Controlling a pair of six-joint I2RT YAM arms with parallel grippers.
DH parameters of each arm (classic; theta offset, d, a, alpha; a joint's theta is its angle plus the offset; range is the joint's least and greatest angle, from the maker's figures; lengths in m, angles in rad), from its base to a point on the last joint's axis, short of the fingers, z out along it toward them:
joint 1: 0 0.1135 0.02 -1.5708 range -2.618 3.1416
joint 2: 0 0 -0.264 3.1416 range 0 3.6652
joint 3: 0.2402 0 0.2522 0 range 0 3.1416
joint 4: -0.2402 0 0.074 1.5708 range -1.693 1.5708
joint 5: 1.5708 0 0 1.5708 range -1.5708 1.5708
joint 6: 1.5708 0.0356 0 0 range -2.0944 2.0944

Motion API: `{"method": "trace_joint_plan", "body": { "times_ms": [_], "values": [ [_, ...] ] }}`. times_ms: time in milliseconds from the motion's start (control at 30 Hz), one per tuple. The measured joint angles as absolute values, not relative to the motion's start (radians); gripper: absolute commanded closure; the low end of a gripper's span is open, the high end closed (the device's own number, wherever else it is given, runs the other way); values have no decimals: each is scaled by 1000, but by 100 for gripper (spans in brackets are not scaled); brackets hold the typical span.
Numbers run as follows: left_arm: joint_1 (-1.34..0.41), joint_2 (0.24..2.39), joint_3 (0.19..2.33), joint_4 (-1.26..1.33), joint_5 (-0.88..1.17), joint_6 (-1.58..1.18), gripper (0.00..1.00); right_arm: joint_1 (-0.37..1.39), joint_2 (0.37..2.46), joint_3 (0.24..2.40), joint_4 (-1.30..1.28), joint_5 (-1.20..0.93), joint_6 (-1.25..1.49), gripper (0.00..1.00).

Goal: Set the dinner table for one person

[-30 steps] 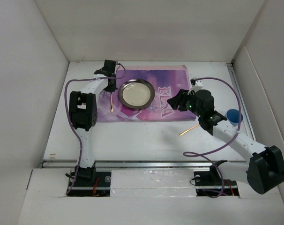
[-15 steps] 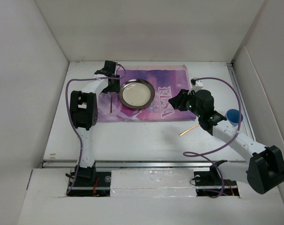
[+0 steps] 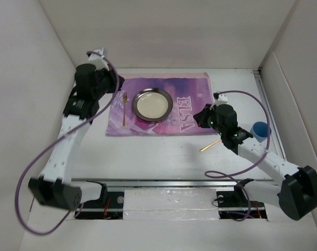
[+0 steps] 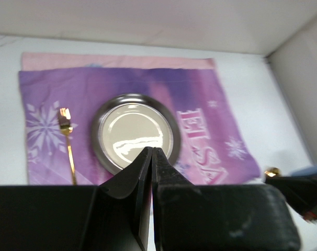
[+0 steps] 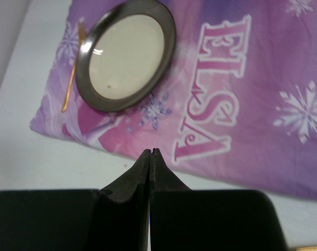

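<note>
The white dinner table carries a purple ELSA mat with a round metal plate on it. A gold utensil lies on the mat just left of the plate, seen also in the left wrist view. A second gold utensil lies on the bare table beside the right arm. My left gripper hangs high over the mat's left end, shut and empty. My right gripper is shut and empty above the mat's near edge.
A blue cup stands at the right, behind the right forearm. White walls close in the table on three sides. A metal rail runs along the near edge. Purple cables loop off both arms.
The left gripper let go of the gold utensil, which now lies left of the plate, then shut. The left arm swung up and back to the left. The right gripper closed.
</note>
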State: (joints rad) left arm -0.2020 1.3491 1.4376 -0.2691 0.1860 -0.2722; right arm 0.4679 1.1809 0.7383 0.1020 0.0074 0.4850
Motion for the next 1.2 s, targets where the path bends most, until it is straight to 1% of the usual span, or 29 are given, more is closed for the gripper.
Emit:
{"method": "trace_joint_plan", "body": {
  "times_ms": [33, 67, 100, 133, 167, 200, 233, 267, 300, 333, 433, 467, 500, 567, 700, 733, 967, 1200],
  "values": [
    [-202, 1349, 1438, -269, 186, -272, 100, 473, 1157, 722, 88, 26, 491, 100],
    [-204, 1183, 1335, -239, 236, -299, 100, 475, 1126, 699, 67, 45, 495, 100],
    [-204, 1089, 1262, -187, 254, -310, 100, 478, 1089, 673, 42, 66, 503, 100],
    [-205, 1006, 1196, -178, 270, -321, 100, 479, 1051, 643, 16, 86, 514, 94],
    [-206, 945, 1139, -180, 281, -326, 96, 479, 1011, 612, -12, 104, 526, 90],
    [-206, 883, 1084, -185, 290, -327, 86, 479, 975, 583, -41, 122, 536, 86],
    [-206, 822, 1037, -192, 297, -328, 82, 477, 938, 553, -72, 139, 548, 76],
    [-206, 776, 998, -203, 302, -327, 79, 470, 907, 525, -99, 155, 560, 71],
    [-207, 738, 962, -208, 307, -329, 74, 462, 881, 505, -132, 168, 572, 68],
    [-207, 701, 926, -210, 311, -328, 73, 448, 862, 488, -168, 182, 588, 62],
    [-207, 620, 838, -231, 326, -324, 71, 386, 858, 472, -227, 193, 628, 52],
    [-213, 594, 815, -238, 328, -323, 71, 365, 870, 472, -235, 196, 639, 52],
    [-224, 576, 797, -244, 325, -322, 68, 339, 888, 472, -239, 199, 647, 51],
    [-267, 542, 772, -244, 313, -313, 68, 290, 945, 481, -257, 199, 659, 51],
    [-328, 494, 757, -242, 298, -293, 68, 199, 1099, 533, -293, 193, 656, 55],
    [-340, 482, 757, -241, 293, -289, 67, 186, 1132, 550, -297, 194, 651, 59],
    [-386, 439, 757, -228, 267, -274, 67, 168, 1284, 660, -304, 199, 632, 60],
    [-406, 417, 757, -230, 243, -270, 67, 169, 1383, 690, -324, 198, 633, 62]
  ]
}}
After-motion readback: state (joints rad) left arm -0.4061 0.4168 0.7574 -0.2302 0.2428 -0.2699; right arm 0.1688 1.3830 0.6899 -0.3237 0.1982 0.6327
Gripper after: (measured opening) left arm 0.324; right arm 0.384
